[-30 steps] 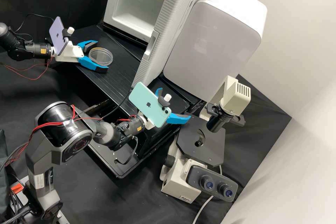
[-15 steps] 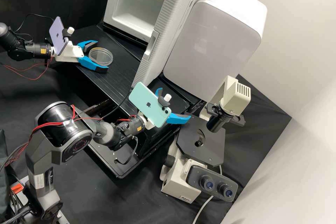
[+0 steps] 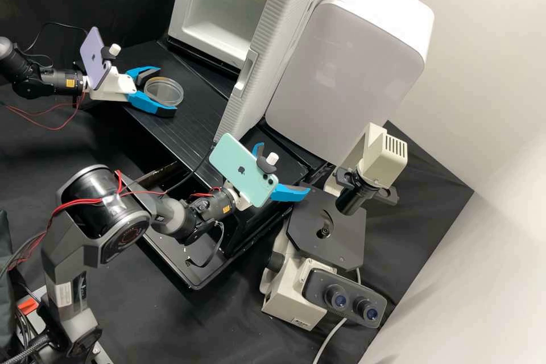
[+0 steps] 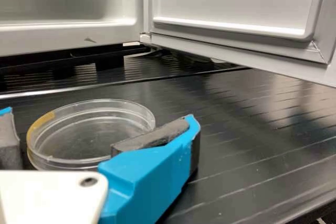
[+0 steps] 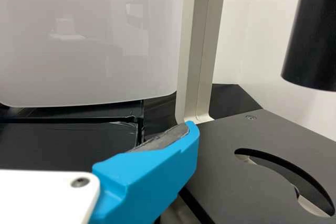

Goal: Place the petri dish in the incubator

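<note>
A clear round petri dish (image 3: 164, 91) lies on the black ribbed platform (image 3: 190, 125) in front of the white incubator (image 3: 219, 5), whose ribbed door (image 3: 273, 40) stands swung wide. My left gripper (image 3: 149, 89) is open and low on the platform, one blue finger on each side of the dish. In the left wrist view the petri dish (image 4: 86, 135) sits between the fingers (image 4: 157, 156), close to the pads; I cannot tell if they touch it. My right gripper (image 3: 287, 177) is open and holds nothing, beside the microscope stage (image 3: 327, 233); one blue finger (image 5: 157, 166) shows above the stage (image 5: 247, 156).
A large white rounded housing (image 3: 350, 62) stands right of the incubator door. A microscope (image 3: 318, 290) with its black objective tube (image 5: 312, 30) sits at the front right. Red wires (image 3: 51, 116) trail across the black cloth on the left.
</note>
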